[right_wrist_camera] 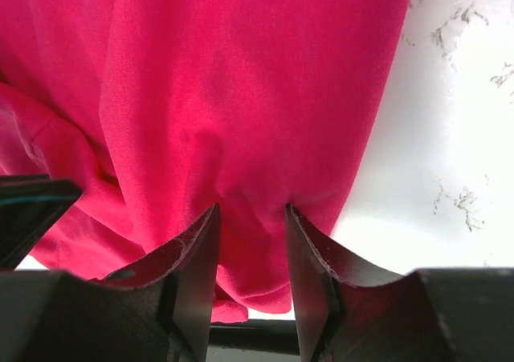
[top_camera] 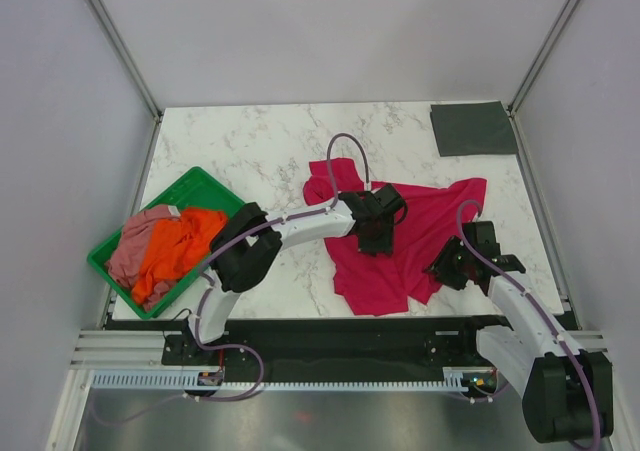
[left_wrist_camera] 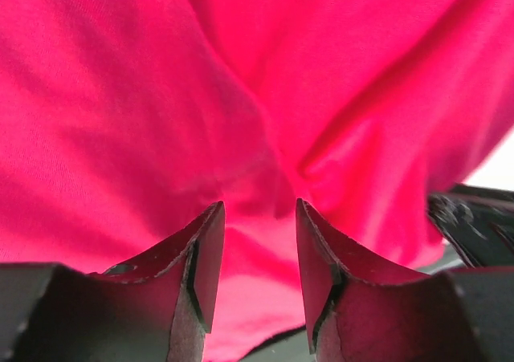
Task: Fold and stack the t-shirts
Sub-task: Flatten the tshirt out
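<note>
A crimson-red t-shirt (top_camera: pixel 425 233) lies rumpled and spread on the marble table, right of centre. My left gripper (top_camera: pixel 376 237) hangs over its middle, open, with the cloth (left_wrist_camera: pixel 241 97) just under the fingertips and nothing pinched between them (left_wrist_camera: pixel 259 209). My right gripper (top_camera: pixel 446 269) is at the shirt's near right edge, its jaws apart with the tips pressed onto the cloth (right_wrist_camera: pixel 225 81), which puckers between them (right_wrist_camera: pixel 250 211). A dark grey t-shirt (top_camera: pixel 472 128) lies folded flat at the far right corner. An orange t-shirt (top_camera: pixel 182 239) and a dusty pink one (top_camera: pixel 134 249) sit bunched in the tray.
The green plastic tray (top_camera: pixel 203 180) stands at the table's left edge. Bare marble (top_camera: pixel 260 151) shows behind and left of the red shirt, and to its right (right_wrist_camera: pixel 458 137). The two grippers are close together over the shirt. Grey walls enclose three sides.
</note>
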`<action>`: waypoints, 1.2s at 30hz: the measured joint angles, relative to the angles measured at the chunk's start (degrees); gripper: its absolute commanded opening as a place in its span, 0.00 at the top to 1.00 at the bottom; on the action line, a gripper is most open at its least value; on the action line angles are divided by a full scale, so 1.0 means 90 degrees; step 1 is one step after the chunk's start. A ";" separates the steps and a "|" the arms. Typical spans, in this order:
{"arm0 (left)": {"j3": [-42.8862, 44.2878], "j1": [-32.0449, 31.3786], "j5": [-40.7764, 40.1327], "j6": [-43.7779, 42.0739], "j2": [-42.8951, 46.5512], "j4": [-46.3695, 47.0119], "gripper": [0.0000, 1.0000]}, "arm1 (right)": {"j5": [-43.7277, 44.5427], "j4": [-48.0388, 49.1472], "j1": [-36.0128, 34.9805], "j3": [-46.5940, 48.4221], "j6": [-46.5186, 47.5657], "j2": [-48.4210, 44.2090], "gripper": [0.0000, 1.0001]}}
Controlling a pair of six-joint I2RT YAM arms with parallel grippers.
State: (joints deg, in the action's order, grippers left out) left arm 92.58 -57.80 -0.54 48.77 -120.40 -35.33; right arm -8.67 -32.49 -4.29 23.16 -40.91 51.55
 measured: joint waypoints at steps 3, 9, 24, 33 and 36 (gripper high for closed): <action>0.0112 0.0007 -0.0002 0.0036 -0.0216 -0.0039 0.55 | -0.0002 0.0002 0.0000 -0.0010 0.0005 -0.0036 0.54; 0.0459 0.0007 -0.0017 0.0134 -0.0454 -0.0044 0.98 | -0.0002 0.0002 0.0000 -0.0032 0.0019 -0.0158 0.54; -0.1190 0.0687 -0.0415 -0.0058 0.2259 -0.0408 0.98 | 0.0772 -0.0206 0.0000 0.0146 -0.0228 -0.0134 1.00; -0.2875 0.2849 -0.0605 -0.0699 0.4775 -0.0580 0.98 | 0.1868 -0.0532 -0.0002 0.0918 -0.0508 0.0469 1.00; -0.3055 0.3327 -0.0595 -0.0903 0.4682 -0.0712 0.98 | 0.2280 -0.0612 -0.0005 0.1484 -0.0568 0.0709 1.00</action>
State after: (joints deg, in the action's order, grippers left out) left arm 65.08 -27.86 -5.89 40.64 -78.26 -41.74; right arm 11.86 -38.00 -4.34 36.51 -46.02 57.93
